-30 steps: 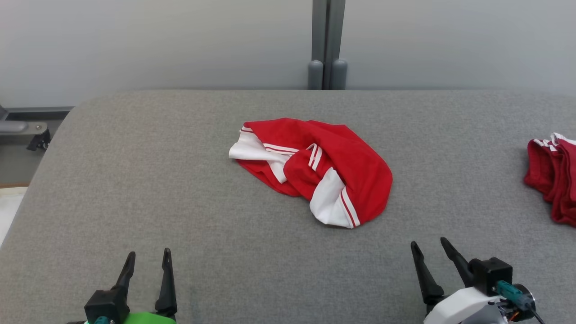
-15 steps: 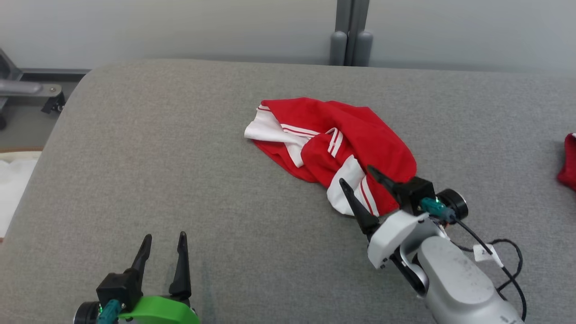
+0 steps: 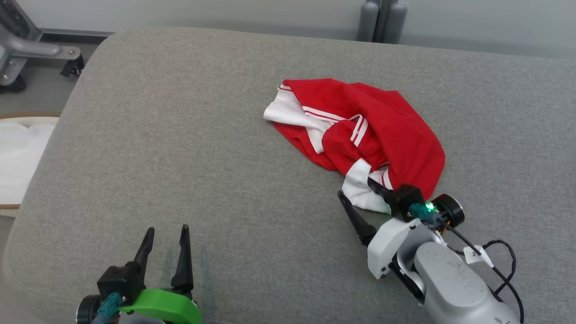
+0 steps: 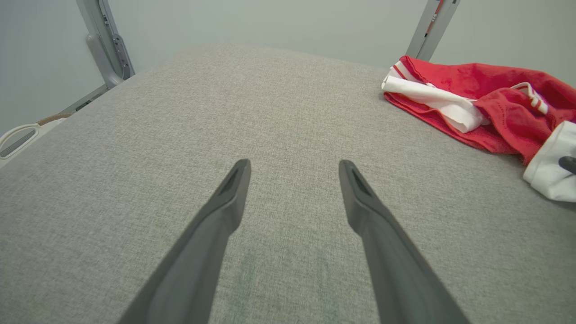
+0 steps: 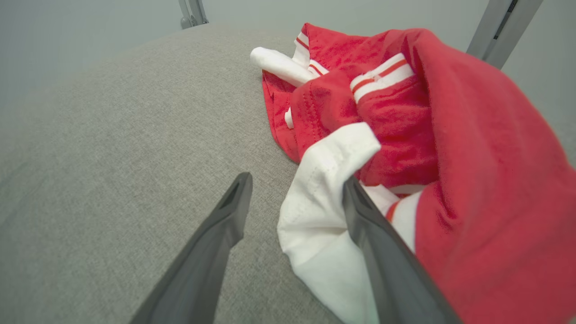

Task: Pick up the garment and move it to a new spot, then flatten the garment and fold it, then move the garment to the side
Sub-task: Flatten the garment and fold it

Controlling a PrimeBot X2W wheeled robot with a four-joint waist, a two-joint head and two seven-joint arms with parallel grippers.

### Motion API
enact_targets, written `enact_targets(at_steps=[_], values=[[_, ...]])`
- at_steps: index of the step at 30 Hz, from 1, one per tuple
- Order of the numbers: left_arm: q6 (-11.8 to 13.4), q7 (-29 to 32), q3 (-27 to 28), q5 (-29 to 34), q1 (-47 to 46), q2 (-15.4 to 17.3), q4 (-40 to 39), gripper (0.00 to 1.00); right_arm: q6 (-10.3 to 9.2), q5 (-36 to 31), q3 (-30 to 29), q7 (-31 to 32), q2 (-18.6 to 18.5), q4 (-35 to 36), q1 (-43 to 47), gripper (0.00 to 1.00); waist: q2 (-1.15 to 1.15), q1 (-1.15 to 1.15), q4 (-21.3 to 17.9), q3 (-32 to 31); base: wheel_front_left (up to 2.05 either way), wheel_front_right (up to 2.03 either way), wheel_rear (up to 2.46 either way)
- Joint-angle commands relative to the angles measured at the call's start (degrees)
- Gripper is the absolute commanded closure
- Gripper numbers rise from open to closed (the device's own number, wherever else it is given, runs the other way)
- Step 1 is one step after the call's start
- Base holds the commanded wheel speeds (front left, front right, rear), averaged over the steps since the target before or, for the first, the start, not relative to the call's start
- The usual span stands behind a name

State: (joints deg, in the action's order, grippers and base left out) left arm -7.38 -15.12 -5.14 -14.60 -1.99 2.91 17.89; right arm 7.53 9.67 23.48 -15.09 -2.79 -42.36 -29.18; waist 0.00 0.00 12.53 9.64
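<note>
A crumpled red garment (image 3: 387, 130) with white striped cuffs lies on the grey padded table (image 3: 180, 148). Its near white cuff (image 3: 360, 191) sits between the fingers of my right gripper (image 3: 357, 186), which stands open with one finger on the cloth and the other on the bare table. The right wrist view shows that white cuff (image 5: 315, 216) in the gap of the right gripper (image 5: 294, 182), with red cloth (image 5: 486, 171) piled to the right. My left gripper (image 3: 166, 231) rests open at the lower left, far from the garment (image 4: 486, 103), nothing between its fingers (image 4: 225, 198).
The table's left edge curves down towards a white-lined basket beside the table. A grey metal frame (image 3: 27, 45) stands at the upper left and grey posts (image 3: 382, 18) behind the table. A black cable (image 3: 504, 265) trails from my right wrist.
My right arm has reached forward from the lower right to the garment's near white cuff. The head camera has tilted down and turned left. The left gripper has stayed put.
</note>
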Motion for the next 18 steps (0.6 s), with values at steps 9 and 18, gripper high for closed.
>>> enact_targets(at_steps=[9,18], values=[[-0.2,0.0,-0.6,-1.2,-2.6,0.1,0.1,0.0,-0.09,-2.1,-0.6,-0.1,-0.3,-1.6,0.6,0.0,0.0,0.0,0.2,2.2,0.0,0.0,0.0],[-0.2,0.0,-0.6,-1.5,-3.3,0.1,0.1,0.0,-0.09,-3.3,-1.5,-0.1,-0.3,-0.4,0.0,1.0,0.0,0.0,1.1,3.2,0.0,0.0,0.0]])
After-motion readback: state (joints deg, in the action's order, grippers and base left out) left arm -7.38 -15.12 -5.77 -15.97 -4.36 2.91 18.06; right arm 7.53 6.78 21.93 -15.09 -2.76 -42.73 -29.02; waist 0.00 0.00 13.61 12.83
